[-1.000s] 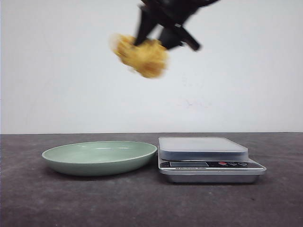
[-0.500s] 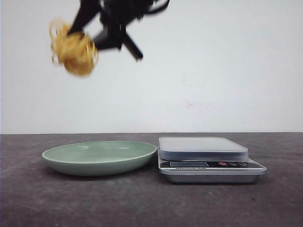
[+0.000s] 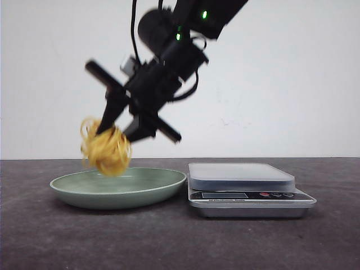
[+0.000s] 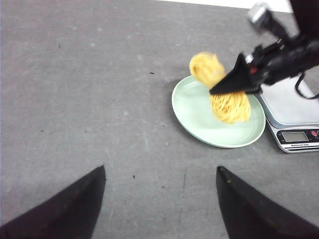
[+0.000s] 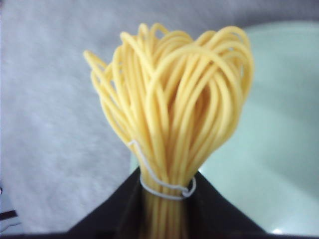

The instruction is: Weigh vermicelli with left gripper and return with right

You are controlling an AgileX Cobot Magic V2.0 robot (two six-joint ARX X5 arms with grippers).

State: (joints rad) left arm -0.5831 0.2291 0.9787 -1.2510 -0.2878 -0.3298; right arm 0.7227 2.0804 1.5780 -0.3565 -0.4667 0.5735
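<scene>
vermicelli (image 3: 105, 151) lower now, tie wrist-only

the vermicelli (image 3: 105, 148) is a loose round nest of thin yellow-orange strands, hanging in the air just above the left part of the pale green plate (image 3: 152, 185). it is pinched at its upper right, about 1 o'clock, by the right end effector (image 3: 121, 128). close up, the strands (image 5: 174, 114) fan out in loops, bound by a thin white tie near the grip.

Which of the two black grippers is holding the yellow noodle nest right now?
The right gripper, clamped on the vermicelli just above the pale green plate. The left gripper hangs open and empty over bare table.
</scene>
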